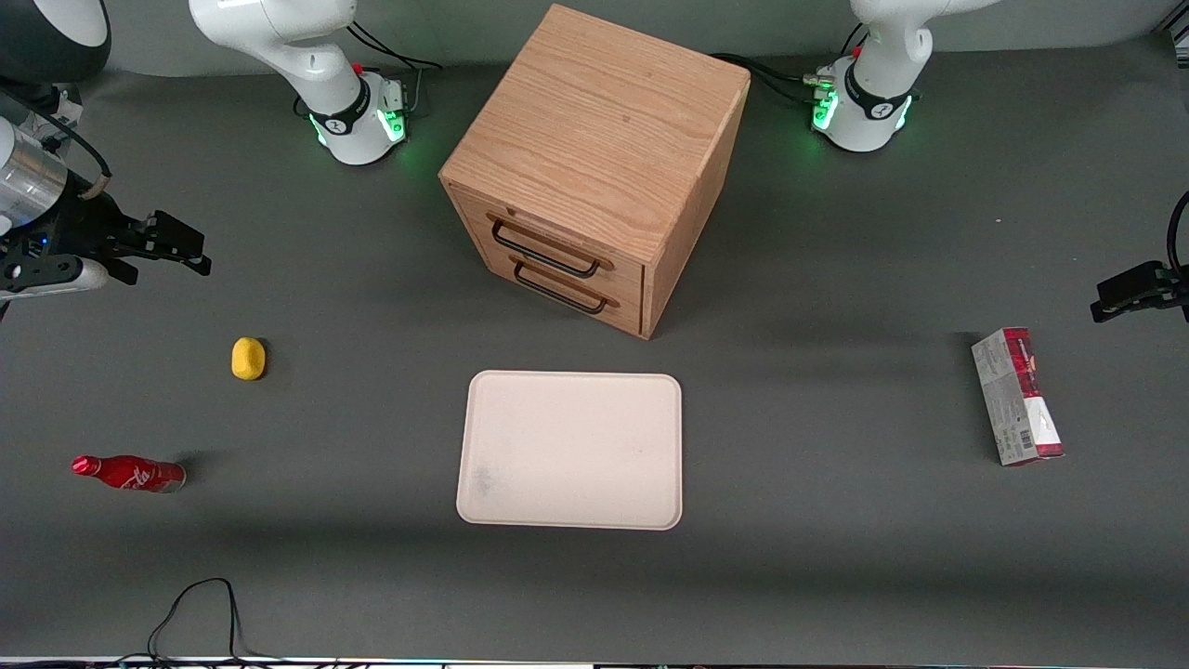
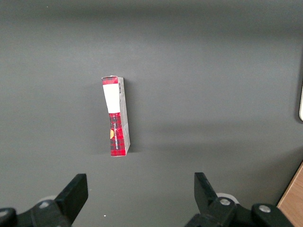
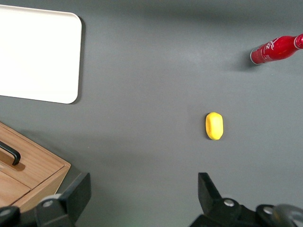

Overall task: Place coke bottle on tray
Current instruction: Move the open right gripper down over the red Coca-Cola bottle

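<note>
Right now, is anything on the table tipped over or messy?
Nothing is spilled or broken. The coke bottle stands near the working arm's end of the table, away from the bare tray. A yellow thing sits alone nearby. The gripper hovers open, holding nothing. The carton lies flat.

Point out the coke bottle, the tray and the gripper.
coke bottle [image 1: 135, 474], front view, on its red body.
tray [image 1: 571, 451], front view, on its bare flat surface.
gripper [image 1: 190, 253], front view, midway between its open fingertips, above the table.
</note>
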